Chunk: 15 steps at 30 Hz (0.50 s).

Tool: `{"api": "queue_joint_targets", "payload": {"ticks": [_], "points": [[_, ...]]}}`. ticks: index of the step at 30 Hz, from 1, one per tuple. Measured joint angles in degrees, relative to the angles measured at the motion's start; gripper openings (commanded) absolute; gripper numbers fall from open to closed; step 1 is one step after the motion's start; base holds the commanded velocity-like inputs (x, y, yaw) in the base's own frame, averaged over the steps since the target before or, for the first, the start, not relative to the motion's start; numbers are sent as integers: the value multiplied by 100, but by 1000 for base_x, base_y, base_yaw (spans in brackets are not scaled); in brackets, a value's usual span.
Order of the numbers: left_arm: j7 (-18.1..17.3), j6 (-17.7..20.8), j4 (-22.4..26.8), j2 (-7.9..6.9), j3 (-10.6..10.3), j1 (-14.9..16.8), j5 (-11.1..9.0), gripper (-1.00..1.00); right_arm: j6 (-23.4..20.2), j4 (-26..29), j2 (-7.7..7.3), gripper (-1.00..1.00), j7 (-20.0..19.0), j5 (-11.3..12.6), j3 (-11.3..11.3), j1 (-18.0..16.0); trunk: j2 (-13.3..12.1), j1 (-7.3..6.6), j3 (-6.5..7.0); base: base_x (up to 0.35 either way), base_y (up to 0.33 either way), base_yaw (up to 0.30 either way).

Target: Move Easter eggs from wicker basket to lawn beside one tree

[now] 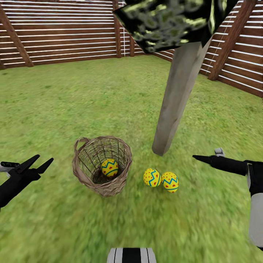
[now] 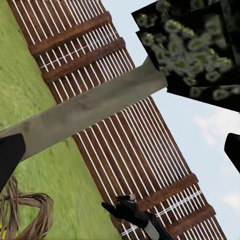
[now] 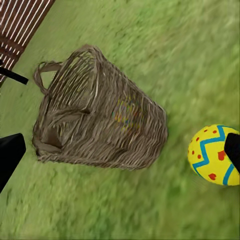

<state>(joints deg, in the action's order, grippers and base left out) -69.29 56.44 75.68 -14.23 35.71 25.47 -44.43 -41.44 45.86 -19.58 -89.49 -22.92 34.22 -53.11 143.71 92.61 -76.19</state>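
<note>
1. I see one Easter egg (image 1: 110, 167) left inside the wicker basket (image 1: 83, 166) on the lawn (image 1: 54, 102).
2. Two eggs (image 1: 152, 177) (image 1: 170, 182) lie touching near the tree (image 1: 179, 95) trunk.
3. My left gripper (image 1: 43, 161) has its fingers apart and empty; I cannot tell for my right gripper (image 1: 199, 157).

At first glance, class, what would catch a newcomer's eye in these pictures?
Probably the bright yellow eggs: two lie side by side on the lawn near the foot of the leaning grey trunk, while a third sits inside the wicker basket to their left. Behind, a brown slatted fence encloses the grass.
</note>
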Motion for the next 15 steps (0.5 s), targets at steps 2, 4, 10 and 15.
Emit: {"api": "queue_joint_targets", "payload": {"ticks": [2, 4, 10, 15], "points": [[-6, -6, 0, 4, 3, 0, -1, 100, -17, 561, 265, 100, 2, -21, -35, 132, -3, -5, 44, -3, 0, 0], [-8, -9, 0, 10, -1, 0, -1, 100, -226, 1150, 479, 100, 4, -32, -169, 315, -5, -11, 89, -1, 0, 0], [-21, -24, 0, 32, -2, -1, -6, 100, -954, 2089, 844, 100, 4, -51, -755, 603, -12, -23, 200, 0, 0, 52], [-26, -38, 1, 70, 5, -2, -31, 100, -963, 2095, 980, 100, 5, -63, -877, 619, -12, -23, 200, 0, 0, 256]]}}
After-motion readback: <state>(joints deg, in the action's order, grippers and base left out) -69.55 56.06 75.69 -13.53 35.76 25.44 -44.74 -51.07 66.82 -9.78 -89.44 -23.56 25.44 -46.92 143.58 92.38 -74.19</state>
